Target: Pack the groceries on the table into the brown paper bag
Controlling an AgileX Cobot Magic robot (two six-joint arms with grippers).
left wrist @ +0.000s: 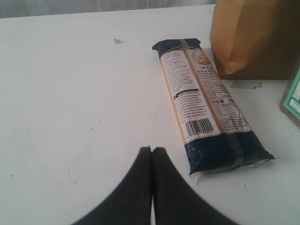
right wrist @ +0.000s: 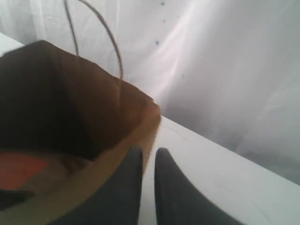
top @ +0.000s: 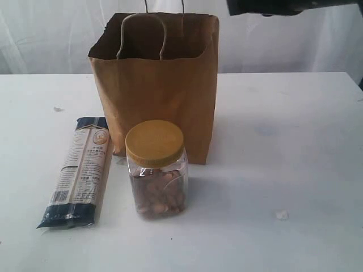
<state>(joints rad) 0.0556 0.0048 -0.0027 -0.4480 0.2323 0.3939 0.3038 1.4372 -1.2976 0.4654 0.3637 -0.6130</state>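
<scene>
Exterior view. Shows the brown paper bag upright and open-mouthed at upper centre of the table. Finds the clear yellow-lidded jar upright just in front of it at centre, lid on. Finds the long navy-beige pasta packet flat at left, beside the bag's lower corner, near the jar but apart from it. Catches only a dark piece of an arm at the top right edge; shows neither claw here.

Left wrist view. Shows the left gripper at bottom centre, fingers pressed together on nothing, well above bare table. Puts the pasta packet just right of it, running up toward the bag in the upper right corner. Cuts off a green-and-white sliver at the right edge, too cropped to name.

Right wrist view. Shows the right gripper at bottom centre, fingers nearly together with a thin slit between and nothing in it, poised by the bag's rim. Looks into the bag at left and picks out an orange-red patch lying inside, probably the brown-orange pouch.

Progress, as a judgement: partly done. Counts at least one item in the bag; leaves the jar and pasta packet to pack. Cannot place the bottle, can or carton.
</scene>
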